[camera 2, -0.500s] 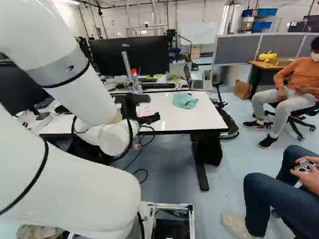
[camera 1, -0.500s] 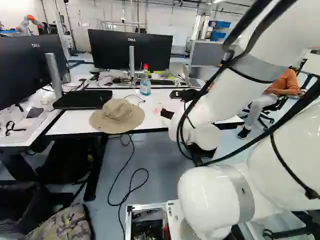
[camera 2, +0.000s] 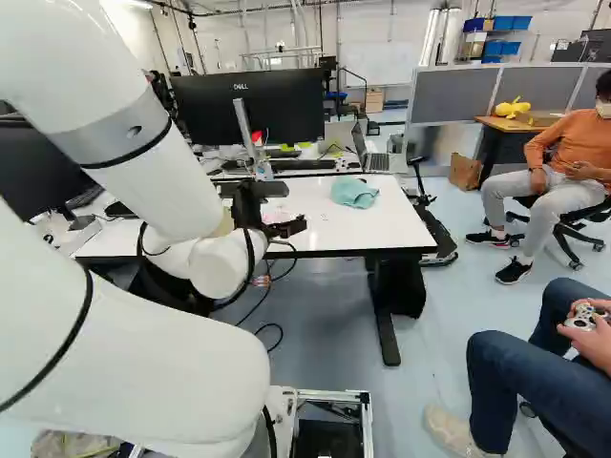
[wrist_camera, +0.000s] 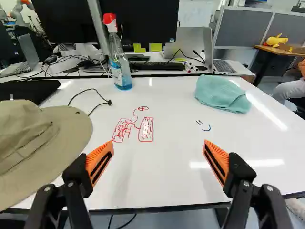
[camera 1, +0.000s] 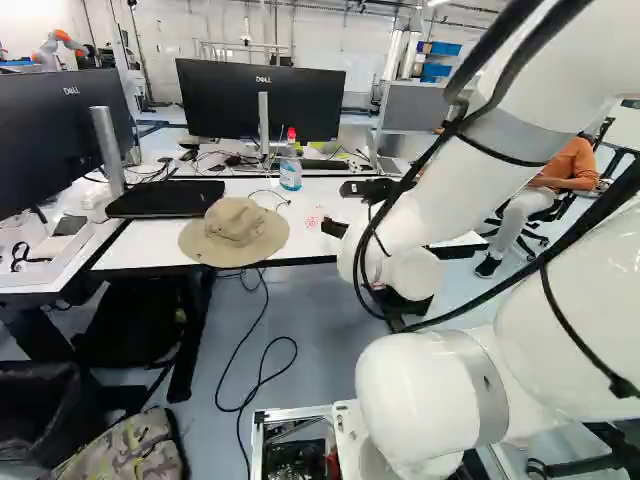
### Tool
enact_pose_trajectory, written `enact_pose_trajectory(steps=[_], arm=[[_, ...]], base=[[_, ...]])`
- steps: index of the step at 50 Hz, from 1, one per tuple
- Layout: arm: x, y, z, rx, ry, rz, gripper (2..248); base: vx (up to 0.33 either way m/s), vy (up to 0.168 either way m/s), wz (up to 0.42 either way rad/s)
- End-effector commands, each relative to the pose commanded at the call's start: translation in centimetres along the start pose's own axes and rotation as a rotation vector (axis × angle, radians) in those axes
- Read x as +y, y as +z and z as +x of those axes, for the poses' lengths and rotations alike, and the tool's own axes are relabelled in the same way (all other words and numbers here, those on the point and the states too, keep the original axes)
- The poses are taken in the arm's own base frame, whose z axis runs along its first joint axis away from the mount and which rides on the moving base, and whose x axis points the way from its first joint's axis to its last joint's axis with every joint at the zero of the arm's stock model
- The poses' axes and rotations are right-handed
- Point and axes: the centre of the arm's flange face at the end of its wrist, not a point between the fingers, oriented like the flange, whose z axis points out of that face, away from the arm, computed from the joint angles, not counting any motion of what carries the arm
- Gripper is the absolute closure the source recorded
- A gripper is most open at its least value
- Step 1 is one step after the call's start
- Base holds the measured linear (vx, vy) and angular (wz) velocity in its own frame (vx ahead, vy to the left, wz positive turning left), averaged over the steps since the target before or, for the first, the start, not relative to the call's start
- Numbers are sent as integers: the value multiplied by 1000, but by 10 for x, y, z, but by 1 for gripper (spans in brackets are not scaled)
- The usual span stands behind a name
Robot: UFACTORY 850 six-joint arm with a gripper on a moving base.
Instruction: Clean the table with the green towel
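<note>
Currently: green towel lying ahead of the open gripper

Fingers standing widely spread, holding nothing. Towel resting bunched on the white surface, past the fingers, near the open laptop. Its long axis is running aslant, one end pointing towards the monitor side, the other towards the surface's right edge; no clear front showing in the folds. Spray bottle standing upright near the far edge, red-topped, bluish liquid showing inside, level hard to tell. Black bin gaping at the left of the left base view, contents too dark to read. Red drawing and small blue marks lying between bottle, towel and fingers.
</note>
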Motion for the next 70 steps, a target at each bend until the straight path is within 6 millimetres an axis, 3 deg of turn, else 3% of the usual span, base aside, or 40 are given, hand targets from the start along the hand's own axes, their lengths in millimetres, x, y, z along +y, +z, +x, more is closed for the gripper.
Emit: enact_pose_trajectory(steps=[11, 31, 70], arm=[[0, 9, 5, -5, 0, 0, 3], [7, 45, 21, -16, 7, -21, 3], [44, 105, 51, -2, 37, -108, 3]], base=[[0, 0, 0], [0, 0, 0], [0, 0, 0]])
